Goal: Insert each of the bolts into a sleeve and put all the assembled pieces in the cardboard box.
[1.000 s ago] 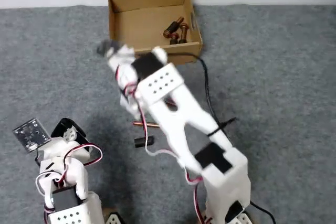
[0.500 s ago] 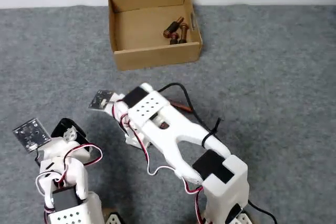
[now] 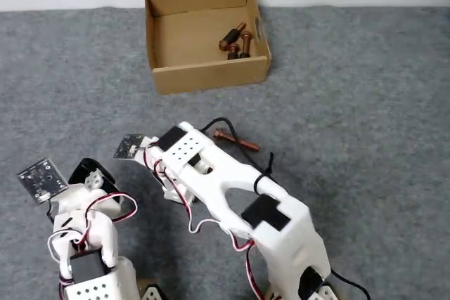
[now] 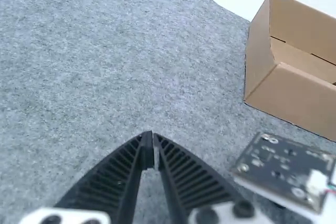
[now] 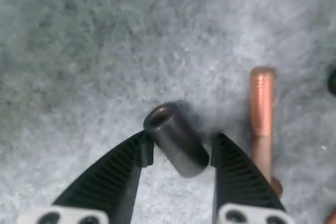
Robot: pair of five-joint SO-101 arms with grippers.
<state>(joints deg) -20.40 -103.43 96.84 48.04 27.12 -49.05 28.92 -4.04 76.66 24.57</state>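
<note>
Right gripper (image 5: 181, 144): we found its black ribbed jaws partly open around a short black cylindrical sleeve (image 5: 176, 146), not yet clamped on it.
Sleeve: it lay slantwise between the jaws, its open bore turned away from the gripper. We could not tell whether it rested on the grey carpet (image 5: 79, 51).
Nearby bolt: a long copper-coloured bolt (image 5: 261, 119) lay on the carpet just outside one jaw, roughly parallel to it and apart from the sleeve.
Overhead bolt: a copper bolt seen from above (image 3: 236, 140) lay beside the right arm's wrist, on the box side. We could not tell whether it was the same one.
Left gripper (image 4: 153, 151): its jaws were pressed together tip to tip, pointing out over the carpet at a slant.
Box: the open brown cardboard box (image 3: 211, 76) stood ahead of both grippers, well apart from them.
Box contents: assembled bolt-and-sleeve pieces (image 3: 235, 38) lay near the wall farthest from the left gripper.
</note>
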